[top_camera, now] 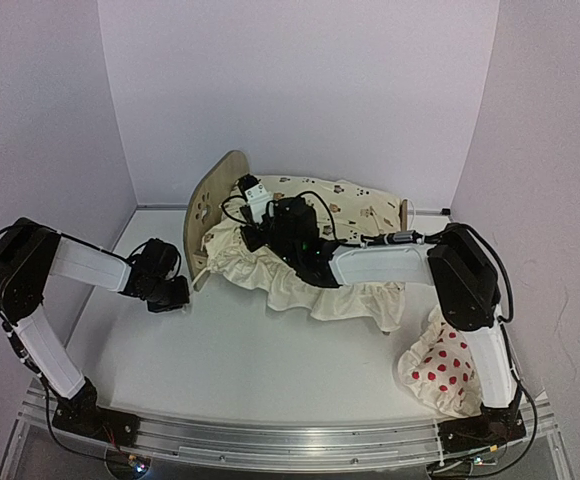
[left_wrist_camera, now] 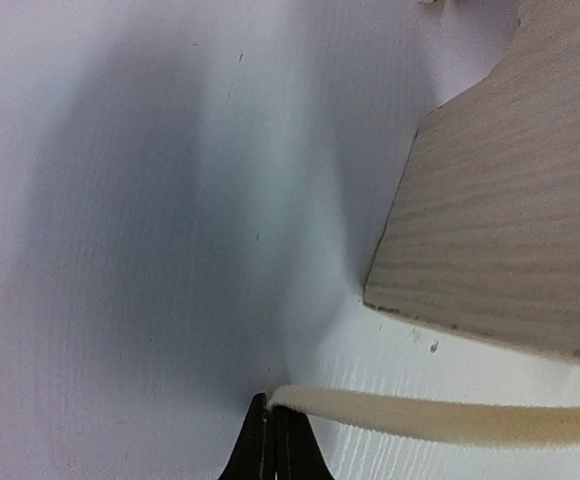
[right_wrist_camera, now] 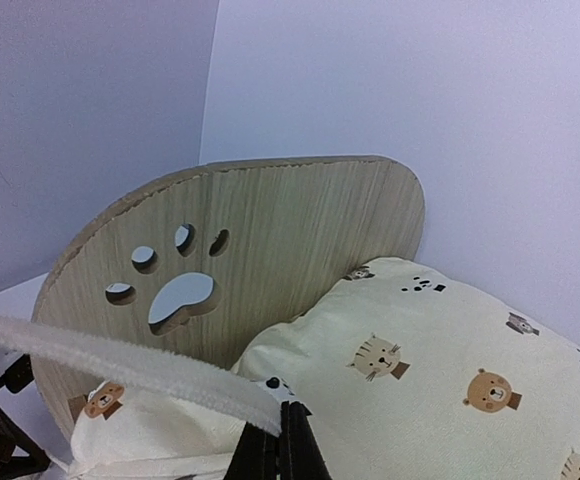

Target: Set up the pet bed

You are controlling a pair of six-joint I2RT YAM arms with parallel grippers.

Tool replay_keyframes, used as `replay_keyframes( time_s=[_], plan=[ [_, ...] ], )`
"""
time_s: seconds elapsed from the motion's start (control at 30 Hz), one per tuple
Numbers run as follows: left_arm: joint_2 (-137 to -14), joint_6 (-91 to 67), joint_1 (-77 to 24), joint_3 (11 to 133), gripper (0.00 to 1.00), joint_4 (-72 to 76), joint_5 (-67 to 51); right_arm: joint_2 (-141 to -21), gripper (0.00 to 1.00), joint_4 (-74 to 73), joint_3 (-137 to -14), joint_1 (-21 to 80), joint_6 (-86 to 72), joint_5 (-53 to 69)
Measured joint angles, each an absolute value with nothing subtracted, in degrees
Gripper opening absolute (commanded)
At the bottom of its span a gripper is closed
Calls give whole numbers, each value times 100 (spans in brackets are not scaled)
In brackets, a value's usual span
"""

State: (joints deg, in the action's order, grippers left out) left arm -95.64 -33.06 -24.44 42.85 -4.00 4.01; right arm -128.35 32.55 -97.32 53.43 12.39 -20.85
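Pet bed [top_camera: 208,210] at the rear centre of the table [top_camera: 270,360], paw-cutout end board [right_wrist_camera: 300,230] upright at its left, animal-print cushion [right_wrist_camera: 420,360] inside. I see the right gripper [right_wrist_camera: 275,450] closed, pinching a fuzzy white strip [right_wrist_camera: 120,360] above the cushion. The left gripper [left_wrist_camera: 275,445] is closed on a cream strip [left_wrist_camera: 450,420] beside the board.

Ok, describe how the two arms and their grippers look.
Both the left arm and right arm have white box-shaped links between bulky black joints, with thin black cables looping along them. The left gripper and right gripper end in slim black tapered fingers.
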Motion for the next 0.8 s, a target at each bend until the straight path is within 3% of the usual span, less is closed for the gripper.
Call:
replay_keyframes(
  time_s=[0.33,0.8],
  plan=[
    [-10114,-3266,-2288,4872,0,-297,337,-12486,0,3337,-8866,5198,1033,-1925],
    [-10290,-3142,-2272,5147,0,-451,328,-11172,0,3398,-6704,5183,-337,-481]
  ],
)
